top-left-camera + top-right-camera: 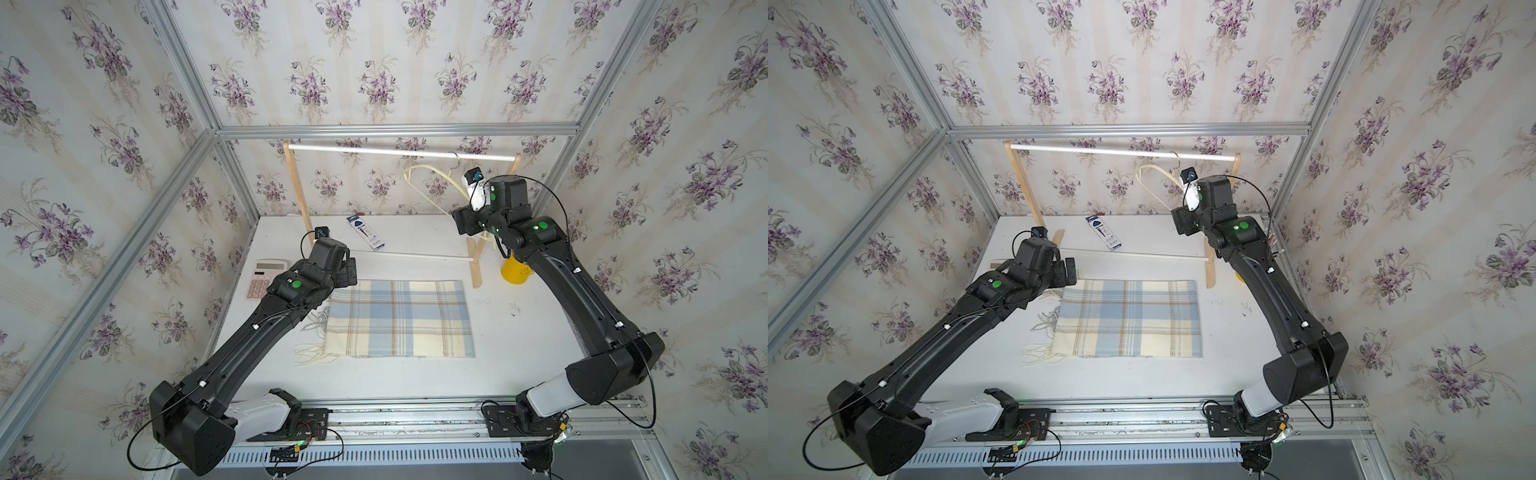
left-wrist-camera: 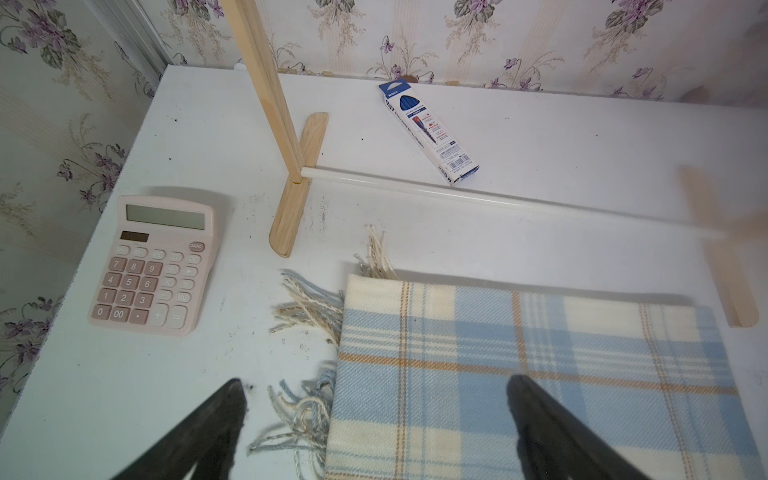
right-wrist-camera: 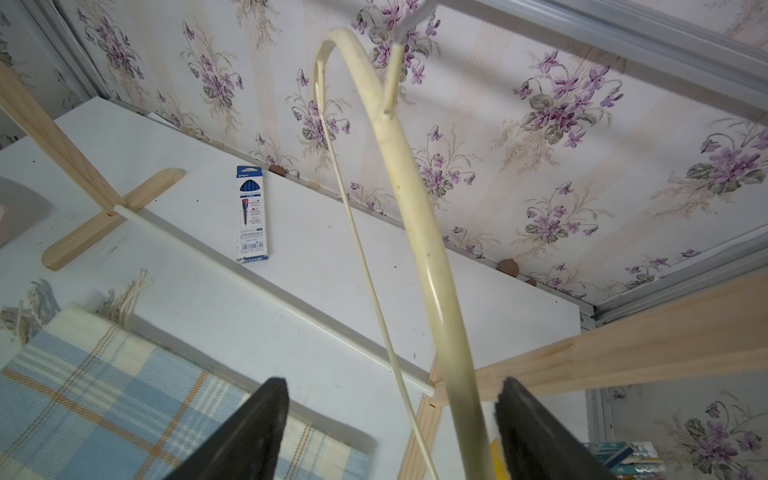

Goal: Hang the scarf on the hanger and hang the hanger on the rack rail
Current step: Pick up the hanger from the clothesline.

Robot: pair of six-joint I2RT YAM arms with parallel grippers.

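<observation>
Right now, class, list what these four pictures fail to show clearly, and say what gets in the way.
Yellow cup: in a top view, mostly behind the right arm.
Calculator: in a top view, partly under the left arm.
Hanger: right wrist view, lower end cut off by the picture's edge.
Rack's right foot: left wrist view, blurred.

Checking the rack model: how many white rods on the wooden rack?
2. The upper rod spans the top of the rack and carries the hanger; the lower rod runs low between its feet, beyond the scarf.
</observation>
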